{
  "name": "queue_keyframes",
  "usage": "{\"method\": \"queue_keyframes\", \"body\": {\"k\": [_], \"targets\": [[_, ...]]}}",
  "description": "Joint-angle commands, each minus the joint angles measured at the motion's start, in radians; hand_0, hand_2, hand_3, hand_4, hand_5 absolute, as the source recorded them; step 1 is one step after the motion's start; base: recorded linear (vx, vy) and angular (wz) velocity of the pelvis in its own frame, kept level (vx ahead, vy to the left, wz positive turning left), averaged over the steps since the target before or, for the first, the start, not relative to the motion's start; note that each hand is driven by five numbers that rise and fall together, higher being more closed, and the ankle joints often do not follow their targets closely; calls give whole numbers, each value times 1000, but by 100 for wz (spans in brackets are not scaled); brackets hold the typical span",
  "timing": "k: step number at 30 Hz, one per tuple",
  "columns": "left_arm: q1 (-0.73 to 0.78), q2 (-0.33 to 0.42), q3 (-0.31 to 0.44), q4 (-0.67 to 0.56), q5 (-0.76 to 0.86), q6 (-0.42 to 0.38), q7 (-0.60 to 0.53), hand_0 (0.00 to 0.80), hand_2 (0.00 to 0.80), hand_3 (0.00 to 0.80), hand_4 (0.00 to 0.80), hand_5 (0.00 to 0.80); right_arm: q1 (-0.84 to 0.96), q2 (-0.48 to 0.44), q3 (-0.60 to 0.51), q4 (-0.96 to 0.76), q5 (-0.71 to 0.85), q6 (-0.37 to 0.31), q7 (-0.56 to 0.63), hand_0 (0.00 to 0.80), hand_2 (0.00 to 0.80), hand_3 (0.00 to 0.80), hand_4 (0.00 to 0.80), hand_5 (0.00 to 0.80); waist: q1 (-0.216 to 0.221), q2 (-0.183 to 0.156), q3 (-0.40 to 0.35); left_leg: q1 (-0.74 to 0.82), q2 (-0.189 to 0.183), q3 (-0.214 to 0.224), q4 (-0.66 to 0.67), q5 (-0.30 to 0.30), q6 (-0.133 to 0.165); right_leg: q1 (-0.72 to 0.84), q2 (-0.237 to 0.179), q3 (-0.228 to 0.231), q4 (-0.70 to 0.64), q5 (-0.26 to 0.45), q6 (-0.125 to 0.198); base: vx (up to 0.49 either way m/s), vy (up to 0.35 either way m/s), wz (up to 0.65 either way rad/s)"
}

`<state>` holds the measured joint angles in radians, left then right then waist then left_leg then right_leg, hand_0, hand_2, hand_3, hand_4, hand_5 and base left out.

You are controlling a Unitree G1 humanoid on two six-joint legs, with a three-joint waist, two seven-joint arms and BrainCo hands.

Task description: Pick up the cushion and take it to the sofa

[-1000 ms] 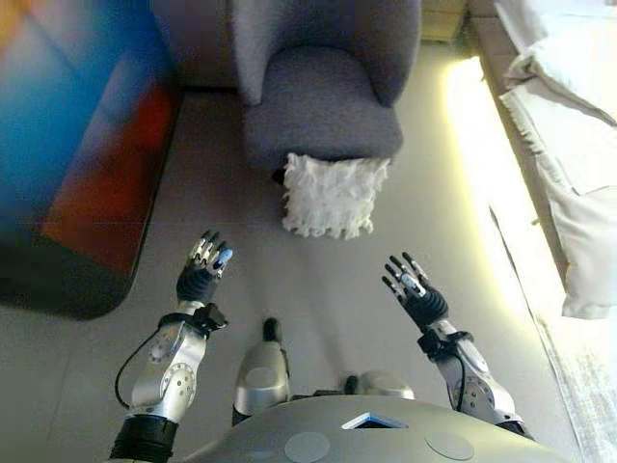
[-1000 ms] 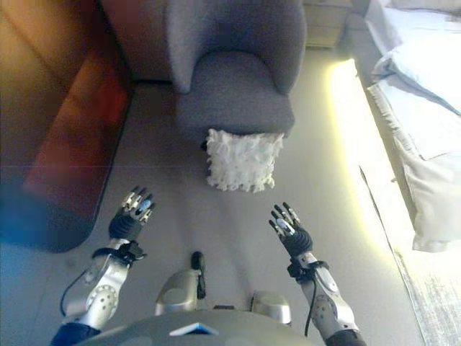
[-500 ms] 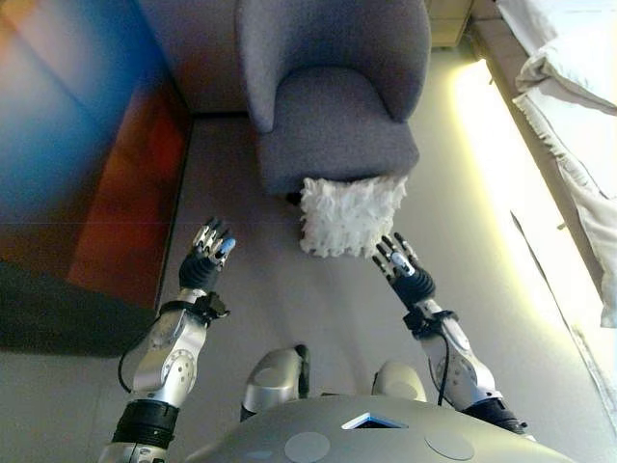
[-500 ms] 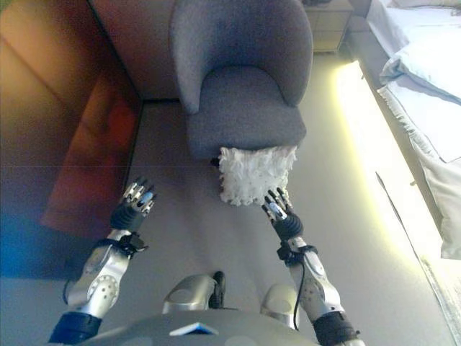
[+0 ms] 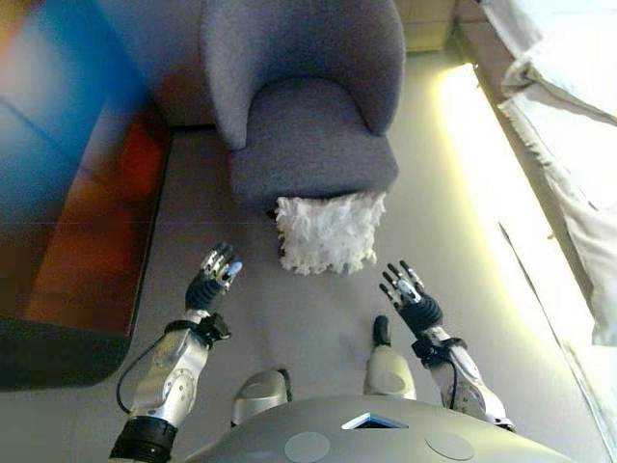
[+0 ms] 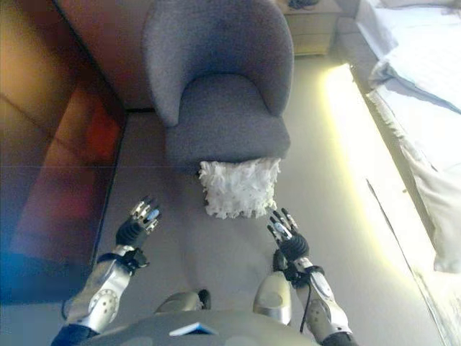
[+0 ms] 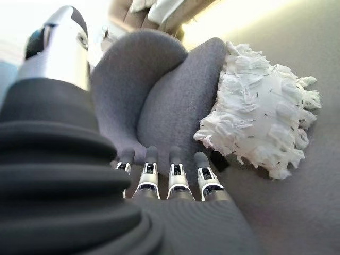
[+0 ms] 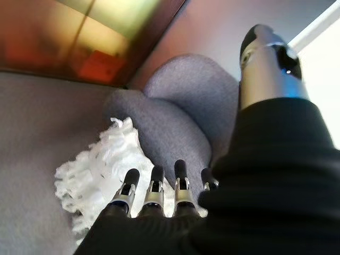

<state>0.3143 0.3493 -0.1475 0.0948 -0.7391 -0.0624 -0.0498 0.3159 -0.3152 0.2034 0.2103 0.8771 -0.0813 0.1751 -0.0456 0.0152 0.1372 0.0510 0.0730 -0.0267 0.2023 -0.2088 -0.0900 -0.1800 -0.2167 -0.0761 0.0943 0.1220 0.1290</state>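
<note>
A white shaggy cushion (image 5: pixel 328 232) stands on the grey floor, leaning against the front of a grey armchair (image 5: pixel 307 106). It also shows in the left wrist view (image 7: pixel 263 127) and the right wrist view (image 8: pixel 101 174). My left hand (image 5: pixel 213 280) is open, held above the floor to the left of the cushion and a little nearer to me. My right hand (image 5: pixel 408 296) is open, just right of the cushion's lower right corner. Neither hand touches the cushion.
A dark wooden cabinet (image 5: pixel 67 193) stands along the left. A bed with white bedding (image 5: pixel 569 125) runs along the right, with a lit strip of floor (image 5: pixel 472 164) beside it. A small nightstand (image 6: pixel 311 29) sits behind the armchair.
The camera has shifted. My right hand has drawn back from the cushion's lower edge and now sits lower right of it. My left hand stays open at the cushion's left.
</note>
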Motion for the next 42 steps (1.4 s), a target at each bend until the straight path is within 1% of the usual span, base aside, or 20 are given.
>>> {"method": "queue_keyframes", "body": {"k": [1, 2, 3, 5, 6, 8, 10, 12, 14, 16, 18, 23, 29, 31, 33, 36, 38, 40, 41, 42], "targets": [[18, 71, 59, -119, -10, -45, -61, 0, 0, 0, 0, 0, -25, 22, 0, -80, 35, -3, 32, 0, 0, 0, 0, 0, -26, -80, -11, 42, -50, 24, 115, -134, 89, -81, -101, 101, -81, 133, 107, 391, -228, 14], [21, 70, 60, -123, -11, -44, -60, 0, 0, 0, 0, 0, -25, 19, 1, -84, 34, 3, 32, 0, 0, 0, 0, 0, -27, -78, -12, 52, -38, 27, 114, -128, 84, -83, -94, 102, -69, 128, 106, 478, -291, 1], [32, 71, 61, -133, -24, -38, -42, 0, 0, 0, 0, 0, -21, 13, 13, -96, 15, 26, 19, 0, 0, 0, 0, 0, -36, -73, -21, 90, 5, 39, 102, -105, 69, -97, -65, 115, 3, 107, 105, 430, -273, 1], [31, 63, 69, -135, -56, -20, -5, 0, 0, 0, 0, 0, -26, -5, 22, -114, 7, 56, 19, 0, 0, 0, 0, 0, -49, -60, -38, 129, 71, 33, 102, 11, 38, -105, 1, 130, 81, 39, 83, 463, -302, 7], [31, 59, 69, -140, -66, -21, 8, 0, 0, 0, 0, 0, -28, -14, 25, -120, 20, 67, 24, 0, 0, 0, 0, 0, -53, -56, -44, 132, 86, 27, 112, 59, 29, -98, 27, 132, 88, 17, 68, 382, -266, -1], [24, 45, 64, -143, -61, -32, 37, 0, 0, 0, 0, 0, -50, -37, 25, -106, 13, 70, 11, 0, 0, 0, 0, 0, -56, -52, -65, 105, 107, 25, 222, 195, 14, -68, 83, 116, 88, -23, 11, 339, -267, -3], [9, 38, 52, -137, -36, -44, 49, 0, 0, 0, 0, 0, -66, -53, 18, -86, 9, 54, -1, 0, 0, 0, 0, 0, -57, -60, -69, 24, 119, 35, 363, 255, 15, -31, 108, 103, 85, -51, -38, 256, -241, 9], [-12, 33, 38, -112, -32, -53, 48, 0, 0, 0, 0, 0, -75, -50, 6, -61, 21, 28, 3, 0, 0, 0, 0, 0, -53, -69, -63, -70, 137, 52, 445, 275, 27, 8, 123, 77, 92, -84, -73, 222, -198, 12], [-22, 25, 41, -109, -52, -43, 30, 0, 0, 0, 0, 0, -62, -46, -8, -59, 23, 7, 7, 0, 0, 0, 0, 0, -37, -77, -51, -144, 96, 43, 419, 249, 50, 56, 131, 73, 88, -109, -78, 207, -86, 24], [-20, 26, 45, -118, -54, -44, 28, 0, 0, 0, 0, 0, -44, -39, -20, -70, 26, 4, 14, 0, 0, 0, 0, 0, -28, -70, -40, -148, 83, 54, 315, 272, 50, 91, 150, 63, 88, -145, -79, 220, -8, 32], [-19, 23, 49, -126, -53, -45, 22, 0, 0, 0, 0, 0, -21, -33, -30, -93, 19, 4, 10, 0, 0, 0, 0, 0, -16, -58, -32, -174, 77, 60, 197, 314, 38, 128, 172, 56, 83, -178, -79, 203, 12, 36], [-18, 16, 42, -144, -37, -58, 20, 0, 0, 0, 0, 0, -6, -37, -24, -115, 28, 6, 28, 0, 0, 0, 0, 0, 41, -20, -16, -267, 37, 24, -55, 380, -2, 219, 222, 60, 83, -263, -80, 252, 30, 28], [9, 16, 35, -131, -38, -56, 17, 0, 0, 0, 0, 0, 29, -29, -19, -112, 14, 24, 45, 0, 0, 0, 0, 0, 73, -5, -25, -307, 31, 86, -227, 385, -3, 330, 224, 80, 63, -336, -81, 374, 67, -39], [11, 18, 31, -128, -38, -58, 14, 0, 0, 0, 0, 0, 29, -29, -15, -114, 16, 19, 41, 0, 0, 0, 0, 0, 78, 1, -23, -333, 39, 114, -212, 392, -5, 341, 226, 69, 67, -361, -85, 341, 93, -39], [5, 22, 30, -125, -36, -64, 9, 0, 0, 0, 0, 0, 19, -25, -5, -114, 19, 5, 32, 0, 0, 0, 0, 0, 81, 0, -18, -353, 37, 140, -191, 363, 9, 334, 217, 57, 89, -376, -82, 315, 121, -39], [13, 40, 29, -129, -38, -83, 11, 0, 0, 0, 0, 0, 21, -21, 2, -125, 19, -1, 22, 0, 0, 0, 0, 0, 92, -10, -15, -377, 8, 123, -122, 330, 29, 320, 181, 43, 135, -386, -54, 324, 149, -13], [13, 53, 37, -131, -28, -92, 12, 0, 0, 0, 0, 0, 22, -19, -5, -135, 35, 17, 20, 0, 0, 0, 0, 0, 99, -23, -18, -389, -6, 125, -66, 306, 45, 325, 150, 32, 162, -370, -31, 303, 132, -8], [16, 64, 40, -135, -20, -96, 3, 0, 0, 0, 0, 0, 19, -12, 4, -129, 37, 3, 22, 0, 0, 0, 0, 0, 117, -45, -31, -377, -38, 125, -47, 271, 83, 322, 104, 4, 244, -297, 13, 290, 149, -5], [12, 68, 44, -128, -14, -97, -2, 0, 0, 0, 0, 0, 9, 4, 7, -119, 42, -3, 17, 0, 0, 0, 0, 0, 123, -50, -39, -358, -53, 133, -47, 251, 106, 301, 74, -11, 344, -224, 37, 256, 168, -17], [9, 70, 46, -122, -10, -99, -6, 0, 0, 0, 0, 0, 6, 11, 7, -116, 45, -4, 12, 0, 0, 0, 0, 0, 124, -50, -43, -349, -58, 138, -46, 242, 114, 283, 64, -11, 386, -198, 43, 249, 183, -33]]}}
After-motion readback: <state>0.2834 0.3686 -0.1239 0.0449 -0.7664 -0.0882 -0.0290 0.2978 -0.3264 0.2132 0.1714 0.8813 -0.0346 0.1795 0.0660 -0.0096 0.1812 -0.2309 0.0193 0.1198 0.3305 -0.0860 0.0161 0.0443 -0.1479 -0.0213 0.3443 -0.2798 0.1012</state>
